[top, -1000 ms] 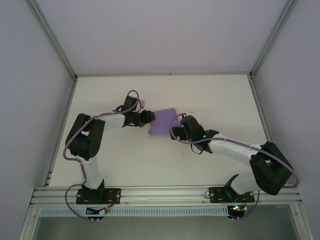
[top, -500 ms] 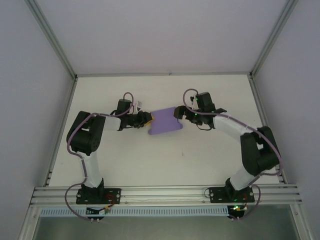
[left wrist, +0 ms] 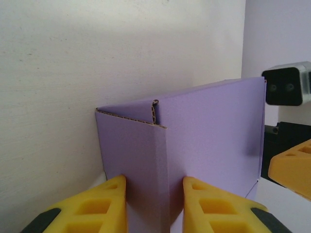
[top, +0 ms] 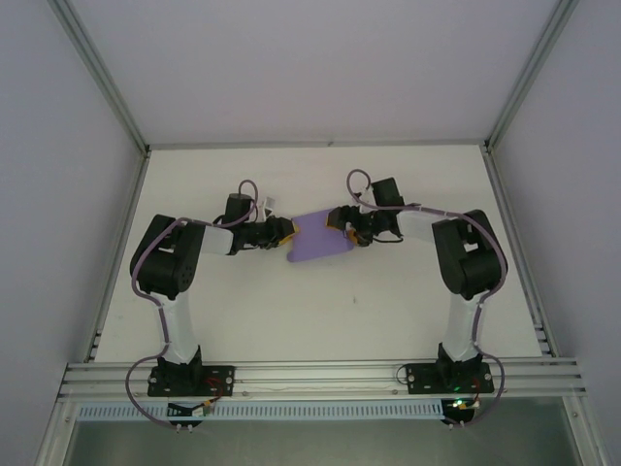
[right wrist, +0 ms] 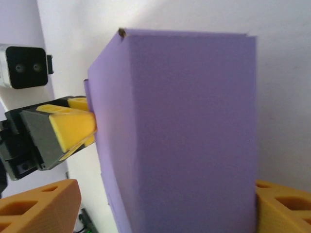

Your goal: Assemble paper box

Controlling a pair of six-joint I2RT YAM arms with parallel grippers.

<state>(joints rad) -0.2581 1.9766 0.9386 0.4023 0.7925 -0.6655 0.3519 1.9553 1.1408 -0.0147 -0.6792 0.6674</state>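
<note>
**One box held between two grippers: left clamped, right astride**

The left gripper (top: 284, 231) was clamped on the left end of the box (top: 320, 239). In its wrist view, a yellow finger (left wrist: 99, 208) pressed each side of a folded corner, and the raw card edge showed above them. The right gripper (top: 341, 219) stood at the opposite, far-right end with its jaws apart. Its wrist view showed orange fingers (right wrist: 39, 206) set wide to either side of the box. There was a gap on one side, and the other finger was touching the card or just beside it.

The box lay directly between the two grippers, right of the left one and left of the right one. Its long axis ran roughly along the line joining them, with the right end angled a little away from the bases. Both arms were at the box and neither was nearer; only the left had a grip. The box was near the middle of the worktop (top: 291, 320), but I could not tell whether it rested on it or hung just above.

By my count there was one box, already folded into a closed-looking shape, and two grippers. The next move probably turned on the right jaws closing across that far end.
</note>
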